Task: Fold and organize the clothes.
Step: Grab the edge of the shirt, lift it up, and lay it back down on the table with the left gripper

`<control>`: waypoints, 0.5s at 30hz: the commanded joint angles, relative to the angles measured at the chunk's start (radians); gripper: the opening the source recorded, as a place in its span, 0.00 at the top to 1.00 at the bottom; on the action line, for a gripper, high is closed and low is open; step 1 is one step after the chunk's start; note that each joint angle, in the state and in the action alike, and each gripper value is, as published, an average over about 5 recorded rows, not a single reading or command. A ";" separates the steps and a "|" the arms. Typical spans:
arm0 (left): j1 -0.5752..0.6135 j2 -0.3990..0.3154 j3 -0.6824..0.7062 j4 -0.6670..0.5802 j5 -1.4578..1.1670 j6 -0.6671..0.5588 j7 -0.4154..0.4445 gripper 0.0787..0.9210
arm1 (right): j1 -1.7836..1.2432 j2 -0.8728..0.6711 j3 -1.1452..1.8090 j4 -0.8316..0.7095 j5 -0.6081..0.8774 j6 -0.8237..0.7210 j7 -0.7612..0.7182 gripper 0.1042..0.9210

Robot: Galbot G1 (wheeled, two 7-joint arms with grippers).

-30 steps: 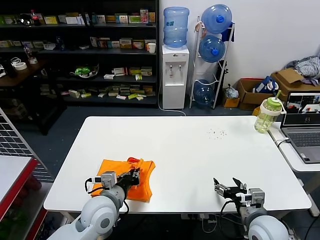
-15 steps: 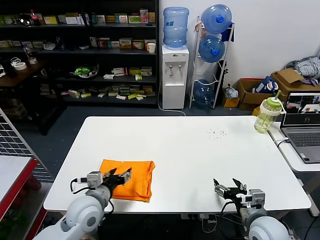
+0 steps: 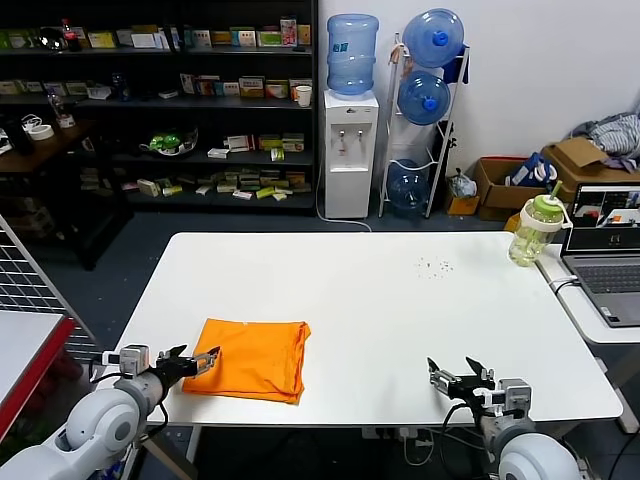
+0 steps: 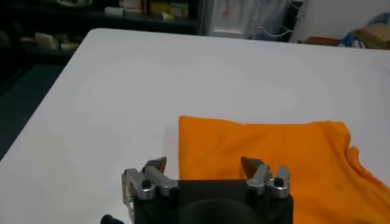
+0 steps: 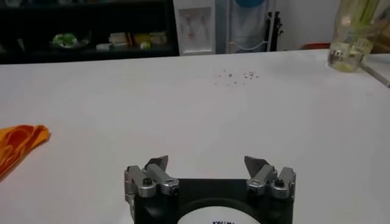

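Left gripper [image 3: 196, 360] withdrawn, T-shirt [image 3: 253, 358] seemingly clear.

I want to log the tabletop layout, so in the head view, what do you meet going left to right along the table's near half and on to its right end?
left gripper → orange T-shirt → right gripper → green-lidded bottle → laptop
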 commanded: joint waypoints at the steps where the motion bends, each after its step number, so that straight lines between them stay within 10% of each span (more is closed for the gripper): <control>1: -0.027 0.028 -0.001 0.102 -0.018 0.009 0.156 0.12 | -0.003 0.000 0.006 -0.002 0.000 0.001 -0.001 0.12; 15: -0.086 -0.011 0.022 0.178 -0.005 0.013 0.161 0.28 | 0.002 -0.004 0.002 -0.004 0.003 -0.004 0.003 0.12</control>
